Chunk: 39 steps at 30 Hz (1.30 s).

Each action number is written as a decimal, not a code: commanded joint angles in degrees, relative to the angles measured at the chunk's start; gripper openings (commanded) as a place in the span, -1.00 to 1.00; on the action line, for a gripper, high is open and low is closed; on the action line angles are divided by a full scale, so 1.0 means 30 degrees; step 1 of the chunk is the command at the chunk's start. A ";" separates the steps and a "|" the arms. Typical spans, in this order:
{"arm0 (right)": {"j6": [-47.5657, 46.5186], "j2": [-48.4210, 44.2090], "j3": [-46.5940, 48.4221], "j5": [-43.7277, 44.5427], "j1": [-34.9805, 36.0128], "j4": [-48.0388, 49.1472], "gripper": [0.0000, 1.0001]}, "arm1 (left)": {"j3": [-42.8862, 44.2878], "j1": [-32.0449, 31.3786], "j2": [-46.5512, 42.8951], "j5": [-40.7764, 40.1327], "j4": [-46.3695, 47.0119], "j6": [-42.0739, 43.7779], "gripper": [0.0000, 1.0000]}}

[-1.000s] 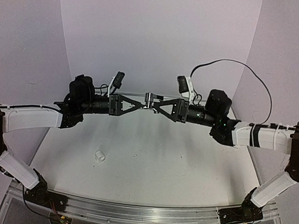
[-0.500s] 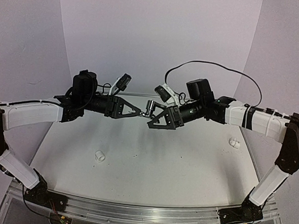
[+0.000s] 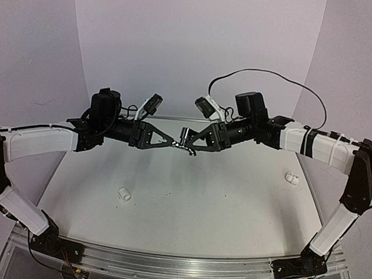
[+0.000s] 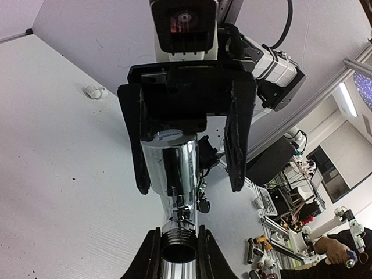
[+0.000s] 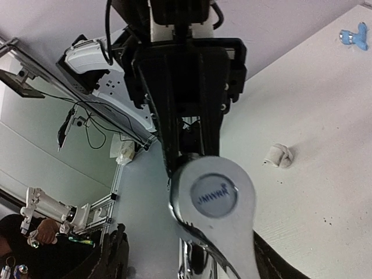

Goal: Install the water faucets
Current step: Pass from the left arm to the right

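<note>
A second ago the right arm stretched low across the right of the overhead view. It has since swung up, and its forearm now rises slightly from the right towards the centre. Half a second ago the right gripper [image 3: 194, 142] hung tilted just under the silver tap [image 3: 186, 139]. It is now level with the tap, its fingers standing partly apart on either side of the tap's shiny body, with a gap showing beside one finger. The left gripper [image 3: 175, 143] has barely shifted and stays clamped tight on the tap's threaded end, holding it in the air above the centre of the table [image 3: 220, 205]. A white pipe fitting [image 3: 125, 194] at lower left lies where it did. A second fitting [image 3: 291, 177] at the right edge, hidden a second ago by the arm, is in view.

The blue tap [image 5: 354, 36] lies on the table, in the upper right corner of the right wrist view.

The table is white and speckled with small dark marks, with a metal rail [image 3: 178, 263] along its near edge. Pale lilac walls [image 3: 198, 45] enclose it on three sides. Beyond it, the wrist views show workshop racks, cables and a person [image 4: 340, 251].
</note>
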 commanded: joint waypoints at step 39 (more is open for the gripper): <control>0.3961 -0.3031 -0.5324 0.7144 -0.0289 0.7529 0.96 | 0.0418 0.0617 -0.2738 -0.4384 0.0190 0.1215 -1.00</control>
